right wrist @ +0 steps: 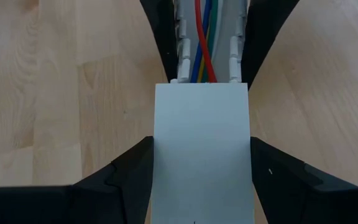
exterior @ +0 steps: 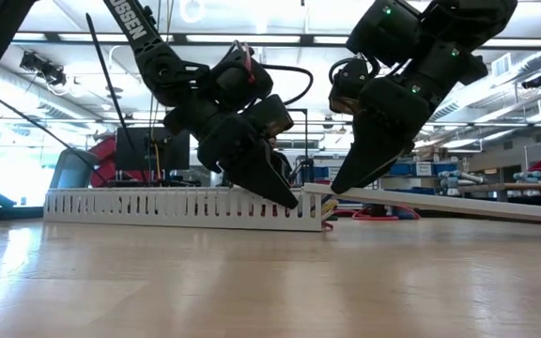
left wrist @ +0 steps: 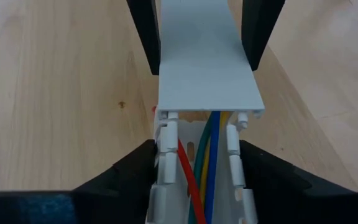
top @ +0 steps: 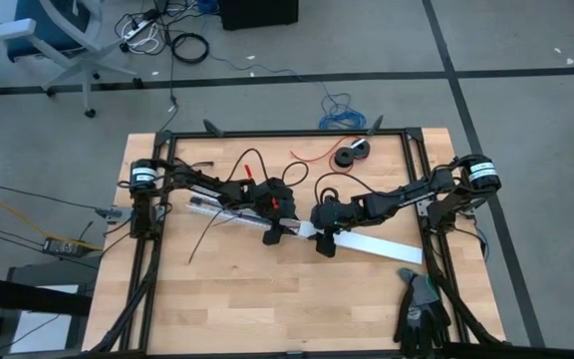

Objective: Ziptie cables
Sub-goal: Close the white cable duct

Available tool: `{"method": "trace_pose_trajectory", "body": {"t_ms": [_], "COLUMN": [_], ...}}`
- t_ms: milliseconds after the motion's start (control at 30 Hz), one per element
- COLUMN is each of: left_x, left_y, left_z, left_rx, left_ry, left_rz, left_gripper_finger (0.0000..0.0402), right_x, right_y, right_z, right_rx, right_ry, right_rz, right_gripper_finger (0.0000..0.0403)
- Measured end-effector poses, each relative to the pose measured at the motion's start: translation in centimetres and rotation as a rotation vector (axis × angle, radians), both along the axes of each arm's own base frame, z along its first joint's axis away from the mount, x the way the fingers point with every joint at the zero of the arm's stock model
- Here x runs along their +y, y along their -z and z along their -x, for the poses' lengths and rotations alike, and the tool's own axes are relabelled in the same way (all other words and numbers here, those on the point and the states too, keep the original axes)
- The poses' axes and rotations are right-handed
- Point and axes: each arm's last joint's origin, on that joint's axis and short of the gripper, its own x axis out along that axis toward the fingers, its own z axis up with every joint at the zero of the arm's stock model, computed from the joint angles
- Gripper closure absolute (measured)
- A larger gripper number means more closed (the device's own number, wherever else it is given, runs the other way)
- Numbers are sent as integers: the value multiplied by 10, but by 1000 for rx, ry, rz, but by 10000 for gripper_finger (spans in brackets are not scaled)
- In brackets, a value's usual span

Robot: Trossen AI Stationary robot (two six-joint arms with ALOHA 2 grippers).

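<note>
Overhead, both arms meet near the table's middle: the left gripper (top: 274,233) sits over the end of a slotted white cable duct (top: 229,211), and the right gripper (top: 324,242) over a flat white cover strip (top: 382,246) running off toward the right rail; two small black reels (top: 351,155), a loose thin red wire (top: 312,152) and a thin black strip (top: 202,237) lie apart from the work, and a pair of gloves (top: 422,311) rests at the near right corner. From table level, the duct (exterior: 177,208) lies flat while the cover (exterior: 449,205) slants down from it, so it looks not yet seated. From the left wrist, the cables (left wrist: 202,167) — red, green, yellow and blue — lie inside the duct (left wrist: 166,186), passing under the cover's end (left wrist: 207,68); this arm's fingers (left wrist: 123,177) stand spread either side of the duct, whether pressing it I cannot tell. From the right wrist, the cables (right wrist: 205,43) show beyond the cover (right wrist: 202,149), and the fingers (right wrist: 129,171) straddle the cover, apparently bearing on its edges. No zip tie appears around the bundle, so tying seems still undone; the cover over the wires would stand in its way.
</note>
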Motion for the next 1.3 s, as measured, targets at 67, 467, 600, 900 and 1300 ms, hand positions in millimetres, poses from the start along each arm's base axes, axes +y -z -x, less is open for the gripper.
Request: {"method": "trace_pose_trajectory", "body": {"t_ms": [67, 467, 600, 900, 1300], "left_x": [0, 0, 0, 0, 0], "left_y": [0, 0, 0, 1, 1], "left_z": [0, 0, 0, 0, 0], "left_rx": [0, 7, 8, 9, 12], "left_ry": [0, -5, -6, -8, -14], "left_rz": [0, 9, 11, 13, 17], "left_gripper_finger": [181, 182, 182, 182, 183], "right_x": [0, 0, 0, 0, 0], "right_y": [0, -4, -3, -3, -8], "right_z": [0, -5, -5, -5, -5], "right_rx": [0, -72, -66, -71, -90], "right_ry": [0, -6, -4, -20, -33], "right_rz": [0, -3, -7, 31, 18], "right_gripper_finger": [173, 170, 151, 108, 107]}}
